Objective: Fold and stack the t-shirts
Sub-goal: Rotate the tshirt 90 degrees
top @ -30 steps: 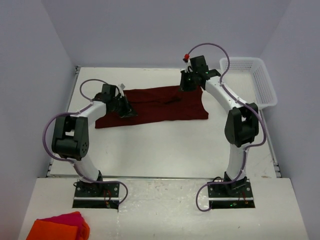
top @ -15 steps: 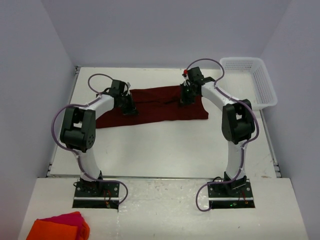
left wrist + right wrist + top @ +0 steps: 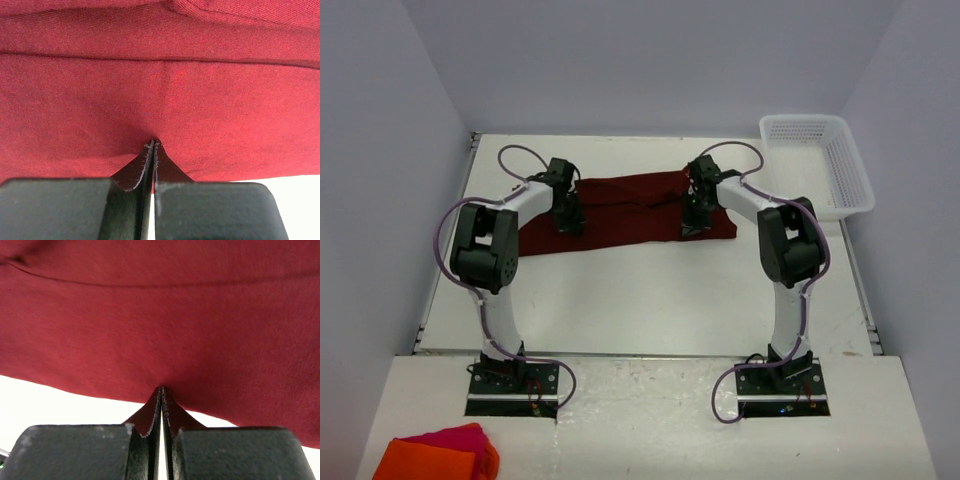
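Note:
One dark maroon t-shirt (image 3: 630,205) lies spread flat across the far middle of the white table. My left gripper (image 3: 570,222) is down on its left part, close to the near hem. In the left wrist view the fingers (image 3: 154,142) are shut, with the tips resting on the fabric (image 3: 165,85). My right gripper (image 3: 692,225) is down on the right part, also by the near hem. In the right wrist view it (image 3: 161,388) is shut, with the tips at the cloth (image 3: 165,315). White table shows just below the hem.
A white plastic basket (image 3: 820,160) stands at the far right corner. Folded orange and pink cloths (image 3: 440,455) lie on the near ledge at the bottom left, outside the arms' bases. Walls close in the table on three sides.
The right gripper came down from above the shirt's far edge to its near hem. The left arm swung in and lowered onto the shirt's left part. The shirt has barely shifted.

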You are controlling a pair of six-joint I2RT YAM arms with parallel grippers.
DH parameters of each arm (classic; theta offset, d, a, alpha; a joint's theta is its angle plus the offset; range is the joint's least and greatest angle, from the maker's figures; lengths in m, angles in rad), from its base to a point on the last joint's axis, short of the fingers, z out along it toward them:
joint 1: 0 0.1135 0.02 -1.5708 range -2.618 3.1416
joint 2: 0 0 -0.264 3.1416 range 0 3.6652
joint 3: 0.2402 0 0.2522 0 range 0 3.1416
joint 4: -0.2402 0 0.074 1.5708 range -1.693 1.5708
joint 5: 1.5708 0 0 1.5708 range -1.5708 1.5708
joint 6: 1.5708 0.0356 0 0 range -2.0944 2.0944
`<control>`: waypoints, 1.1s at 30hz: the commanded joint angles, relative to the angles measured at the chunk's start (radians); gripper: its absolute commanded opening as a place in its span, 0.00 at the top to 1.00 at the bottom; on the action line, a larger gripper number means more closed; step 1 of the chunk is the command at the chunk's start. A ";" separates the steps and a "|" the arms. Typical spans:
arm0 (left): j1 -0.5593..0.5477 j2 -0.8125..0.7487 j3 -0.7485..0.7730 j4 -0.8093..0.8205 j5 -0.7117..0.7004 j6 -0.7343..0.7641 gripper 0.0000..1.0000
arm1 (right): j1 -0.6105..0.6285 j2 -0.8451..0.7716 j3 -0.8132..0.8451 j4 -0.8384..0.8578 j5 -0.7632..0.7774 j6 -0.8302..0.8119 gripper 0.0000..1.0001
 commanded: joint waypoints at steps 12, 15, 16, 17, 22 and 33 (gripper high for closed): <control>-0.041 -0.043 -0.207 -0.086 0.079 0.008 1.00 | 0.017 -0.054 -0.160 0.059 0.048 0.077 1.00; -0.078 -0.079 -0.274 -0.061 0.114 -0.005 1.00 | 0.017 -0.073 -0.185 0.076 0.051 0.085 1.00; -0.092 -0.086 -0.290 -0.055 0.131 -0.014 1.00 | 0.019 -0.079 -0.186 0.076 0.054 0.087 1.00; -0.119 -0.098 -0.305 -0.049 0.142 -0.018 1.00 | 0.017 -0.082 -0.185 0.070 0.062 0.084 1.00; -0.246 -0.120 -0.373 0.009 0.233 -0.074 1.00 | 0.019 -0.140 -0.162 0.075 0.144 0.073 1.00; -0.579 0.053 -0.161 0.046 0.418 -0.136 1.00 | 0.017 -0.370 -0.171 0.050 0.198 0.057 1.00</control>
